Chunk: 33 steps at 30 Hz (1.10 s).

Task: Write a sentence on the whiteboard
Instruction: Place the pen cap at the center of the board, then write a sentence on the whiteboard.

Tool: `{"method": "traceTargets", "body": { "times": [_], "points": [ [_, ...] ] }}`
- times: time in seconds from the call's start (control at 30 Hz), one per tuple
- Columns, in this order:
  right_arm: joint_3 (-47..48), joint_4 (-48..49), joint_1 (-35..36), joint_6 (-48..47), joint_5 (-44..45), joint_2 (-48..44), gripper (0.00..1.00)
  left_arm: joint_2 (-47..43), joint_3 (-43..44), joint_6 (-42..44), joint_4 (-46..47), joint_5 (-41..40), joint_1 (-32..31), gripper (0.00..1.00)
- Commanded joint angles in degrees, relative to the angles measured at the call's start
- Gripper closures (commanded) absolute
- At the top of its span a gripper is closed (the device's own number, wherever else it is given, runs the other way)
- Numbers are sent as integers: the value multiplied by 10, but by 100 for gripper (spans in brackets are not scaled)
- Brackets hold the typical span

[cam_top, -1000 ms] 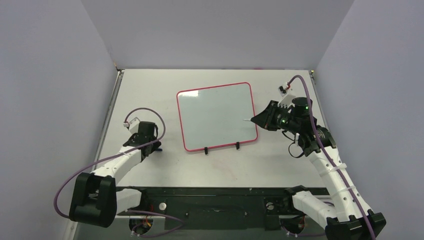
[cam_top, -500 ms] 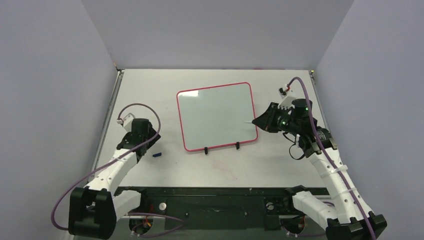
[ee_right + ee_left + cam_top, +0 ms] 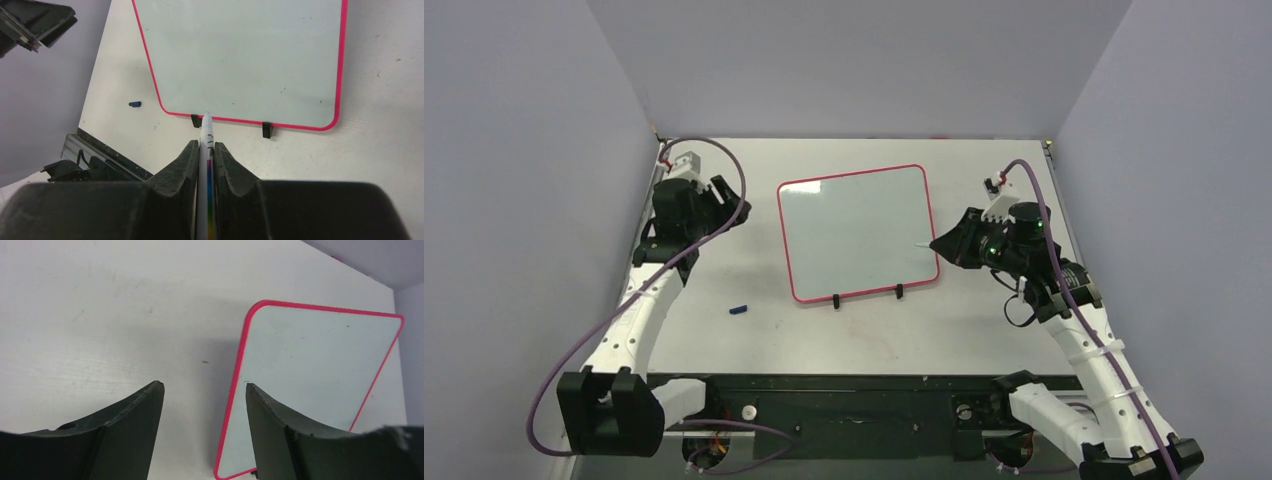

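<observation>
**Right wrist view: right hand (image 3: 206, 146) clamped on a marker (image 3: 206, 167)**

The marker tip pointed at the whiteboard (image 3: 856, 232), near its right edge; contact could not be told. The left hand (image 3: 205, 386) hovered with its fingers apart, holding nothing, left of the whiteboard. The whiteboard lay flat mid-tabletop (image 3: 984, 170). A small blue object (image 3: 738, 309) lay near its left corner.

The left arm has swung from the near-left part of the pale bench (image 3: 874, 340) to its far-left side. Its black two-finger left claw (image 3: 204, 387), jaws apart, now faces the left edge of the glossy, red-pink-framed whiteboard (image 3: 310, 370). A small dark-blue piece (image 3: 739, 309), partly hidden a second ago while the claw sat over that spot, lies bare on the bench, well apart from the claw.
</observation>
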Motion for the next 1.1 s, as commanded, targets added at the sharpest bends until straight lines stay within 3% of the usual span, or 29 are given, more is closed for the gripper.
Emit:
{"method": "traceTargets", "body": {
  "times": [0.0, 0.17, 0.37, 0.77, 1.07],
  "points": [
    [7, 5, 14, 10, 30, -10, 100, 58, 81, 57, 73, 128, 3, 41],
    [16, 3, 34, 20, 53, -15, 100, 141, 140, 61, 102, 168, -3, 42],
    [22, -4, 37, 29, 70, -18, 100, 260, 283, 129, 25, 204, -33, 43],
    [29, -24, 42, 31, 93, -27, 100, 421, 429, 181, -62, 244, -87, 44],
    [27, -31, 42, 25, 98, -32, 100, 416, 394, 199, -77, 233, -132, 45]
  ]
}}
